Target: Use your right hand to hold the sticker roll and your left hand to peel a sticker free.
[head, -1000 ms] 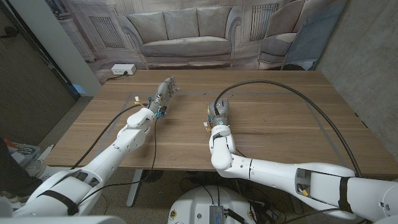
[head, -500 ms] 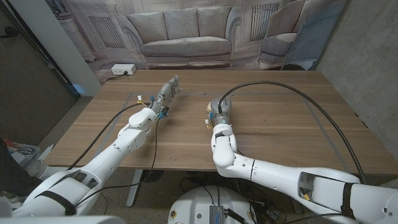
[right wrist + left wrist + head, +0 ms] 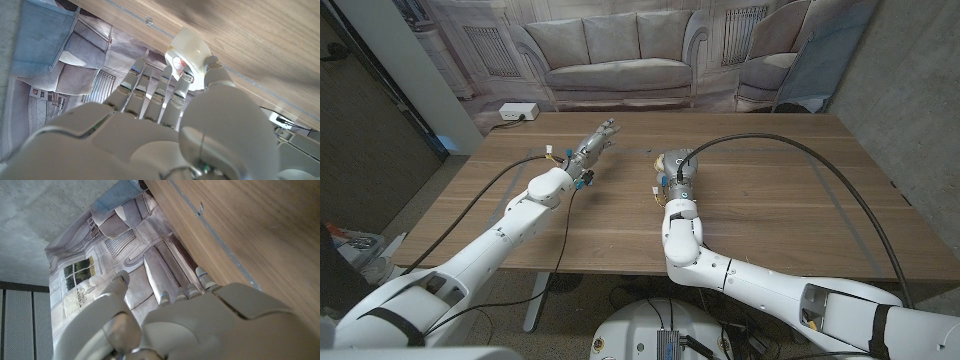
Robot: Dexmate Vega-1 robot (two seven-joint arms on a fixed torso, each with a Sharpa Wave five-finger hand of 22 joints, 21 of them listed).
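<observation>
The sticker roll [image 3: 189, 46] is a small white roll with a red sticker on it, pinched between the fingers [image 3: 165, 85] and thumb of my right hand [image 3: 150, 130] close to the wooden table [image 3: 250, 30]. From the head camera, my right hand [image 3: 676, 170] sits near the table's middle and covers the roll. My left hand [image 3: 593, 143] hovers to the left of it, over the far part of the table [image 3: 770, 215], with its fingers stretched forward. In its wrist camera, the left hand [image 3: 180, 320] has its thumb apart from the fingers and nothing between them.
A thick black cable [image 3: 790, 147] arcs over the right half of the table to my right wrist. A thinner cable [image 3: 510, 175] runs along my left arm. A white power strip [image 3: 517, 112] lies on the table's far left corner. A printed sofa backdrop hangs behind.
My left hand has reached farther away and to the right. My right hand has risen slightly, still holding the roll.
</observation>
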